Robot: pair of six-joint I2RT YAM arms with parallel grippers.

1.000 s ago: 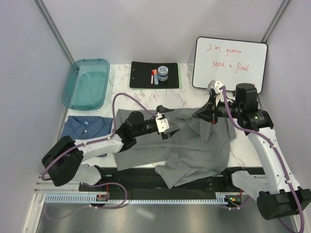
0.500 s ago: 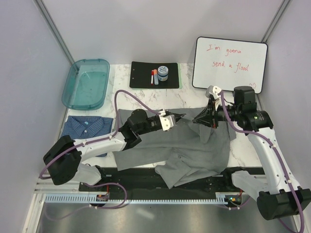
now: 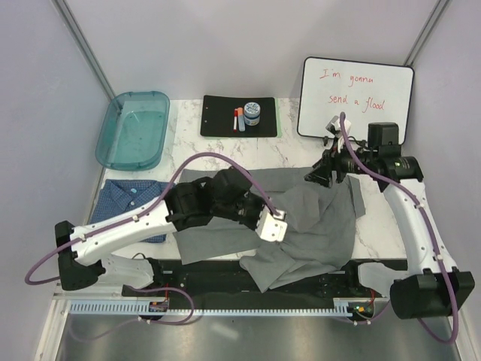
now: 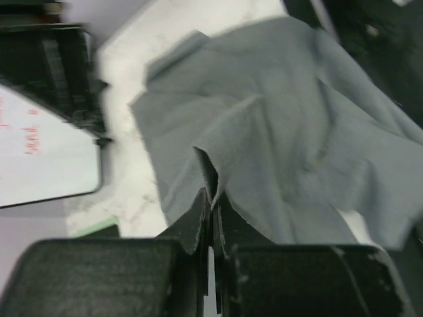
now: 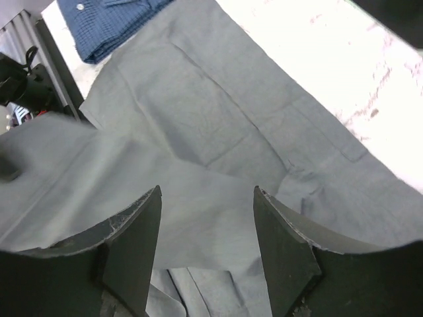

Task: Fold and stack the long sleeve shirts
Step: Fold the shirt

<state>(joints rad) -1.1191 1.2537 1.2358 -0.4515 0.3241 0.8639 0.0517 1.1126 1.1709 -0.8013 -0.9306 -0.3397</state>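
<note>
top external: whiteboard [image 3: 356, 100], "i'm gonna send a flood"

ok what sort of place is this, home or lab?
Most likely a lab robot cell, not a home: plain grey partition walls box in a marble-pattern table, a slotted metal rail runs along its near edge, and a propped whiteboard stands at the back.
</note>
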